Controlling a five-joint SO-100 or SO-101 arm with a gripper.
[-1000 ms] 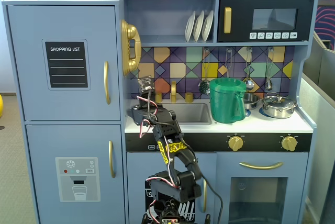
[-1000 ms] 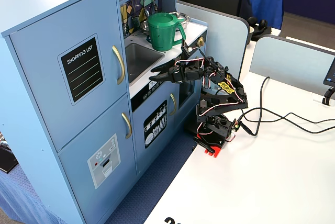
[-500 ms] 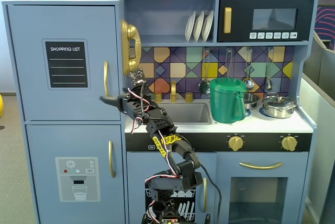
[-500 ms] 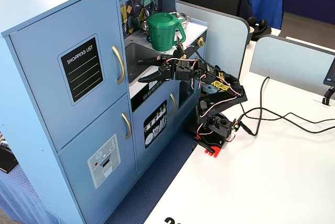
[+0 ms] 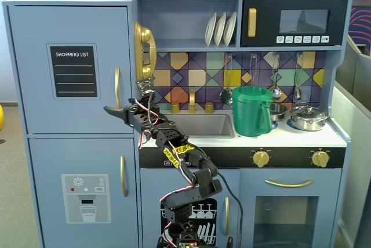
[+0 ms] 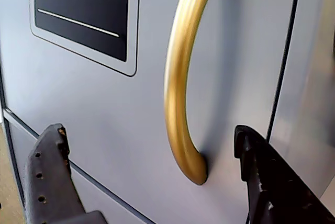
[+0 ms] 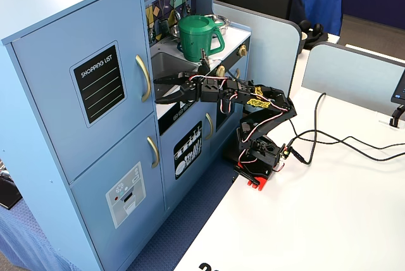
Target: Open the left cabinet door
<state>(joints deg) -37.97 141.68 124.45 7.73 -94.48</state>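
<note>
Up close in the wrist view, the fingers (image 6: pixel 152 166) stand apart on either side of the gold handle (image 6: pixel 180 77) of the shut left cabinet door (image 5: pixel 69 68), its top cropped, contact unclear.

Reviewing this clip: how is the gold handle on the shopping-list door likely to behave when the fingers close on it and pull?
The gold handle looks rigid, so it will probably not flex. Its glossy, rounded surface may let the fingers slide along the curve. The open gripper sits near its lower end, and the left cabinet door appears shut; being a large flat panel, it should swing rather than tip.
</note>
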